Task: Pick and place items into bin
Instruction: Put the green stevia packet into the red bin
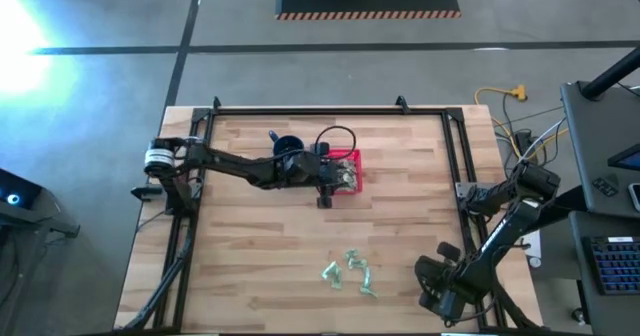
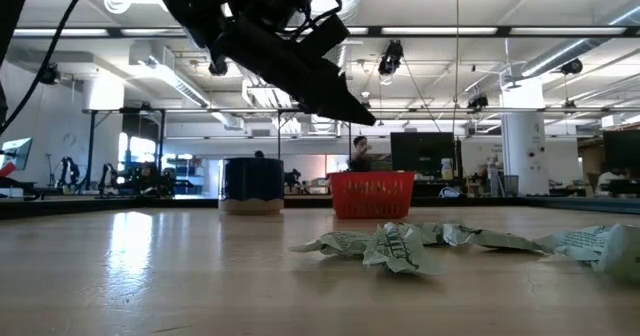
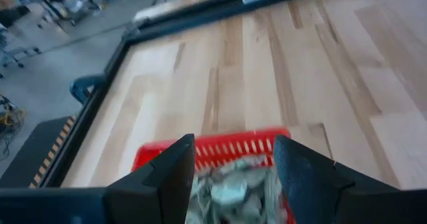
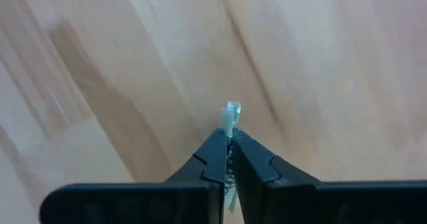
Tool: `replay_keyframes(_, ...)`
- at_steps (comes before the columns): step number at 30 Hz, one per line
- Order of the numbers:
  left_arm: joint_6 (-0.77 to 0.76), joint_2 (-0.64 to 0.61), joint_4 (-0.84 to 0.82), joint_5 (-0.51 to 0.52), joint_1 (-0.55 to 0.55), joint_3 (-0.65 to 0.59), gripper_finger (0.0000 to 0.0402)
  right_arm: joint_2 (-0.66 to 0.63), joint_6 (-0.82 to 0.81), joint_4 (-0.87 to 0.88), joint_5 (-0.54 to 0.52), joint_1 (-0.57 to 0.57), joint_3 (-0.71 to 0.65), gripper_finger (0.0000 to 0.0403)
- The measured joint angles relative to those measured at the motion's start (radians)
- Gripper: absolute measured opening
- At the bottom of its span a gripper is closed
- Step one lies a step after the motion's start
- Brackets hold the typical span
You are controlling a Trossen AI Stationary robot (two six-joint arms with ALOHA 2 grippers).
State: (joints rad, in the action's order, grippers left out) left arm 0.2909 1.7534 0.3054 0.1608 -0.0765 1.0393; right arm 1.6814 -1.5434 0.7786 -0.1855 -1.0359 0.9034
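The red basket (image 1: 347, 170) stands at the table's middle far side and holds several pale wrinkly wrapper pieces (image 3: 233, 184). My left gripper (image 3: 233, 177) hangs open just above it, a finger to either side of the pile, also seen as my left gripper (image 2: 355, 111) in the low view. Several more pale green items (image 1: 352, 273) lie loose on the wood near the front edge, the same items (image 2: 400, 244) in the low view. My right gripper (image 4: 227, 141), at the front right (image 1: 432, 281), points down and is shut on one small pale green piece. My right gripper pinches a small pale green wrapper piece between its two fingers, coming from above and pointing down. The piece stands edge-on in the gap, and its end (image 4: 231, 114) sticks out past the fingertips. Whether it touches the table I cannot tell.
A dark blue mug (image 1: 287, 146) stands just left of the basket. A black frame (image 1: 320, 111) runs around the table's far and side edges. One more crumpled piece (image 2: 600, 244) lies at the right in the low view. Bare wood lies between the basket and the loose items.
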Motion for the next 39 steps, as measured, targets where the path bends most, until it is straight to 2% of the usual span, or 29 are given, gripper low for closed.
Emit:
replay_keyframes(6,-0.026,-0.108,-0.257,0.0,0.026,0.0,0.0187,-0.009,0.131,0.004,-0.275,0.016,0.004,0.0012)
replay_keyframes(13,-0.097,-0.24,-0.521,-0.001,0.105,-0.028,0.0187,-0.012,0.346,0.009,-0.647,0.115,0.004,0.0012)
replay_keyframes(18,-0.13,-0.299,-0.599,-0.003,0.197,-0.067,0.0187,-0.012,0.476,0.007,-0.796,0.234,0.004,0.0012)
replay_keyframes(27,-0.191,-0.327,-0.576,-0.006,0.338,-0.146,0.0187,-0.029,0.706,-0.045,-0.818,0.52,0.004,0.0012)
replay_keyframes(33,-0.271,-0.314,-0.567,-0.006,0.39,-0.193,0.0187,-0.056,1.0,-0.232,-0.804,0.69,0.006,0.0012)
replay_keyframes(35,-0.295,-0.314,-0.567,-0.006,0.407,-0.209,0.0187,-0.066,1.124,-0.32,-0.772,0.742,0.006,0.0012)
replay_keyframes(39,-0.338,-0.314,-0.529,-0.007,0.439,-0.252,0.0187,-0.089,1.341,-0.51,-0.623,0.852,0.006,0.0012)
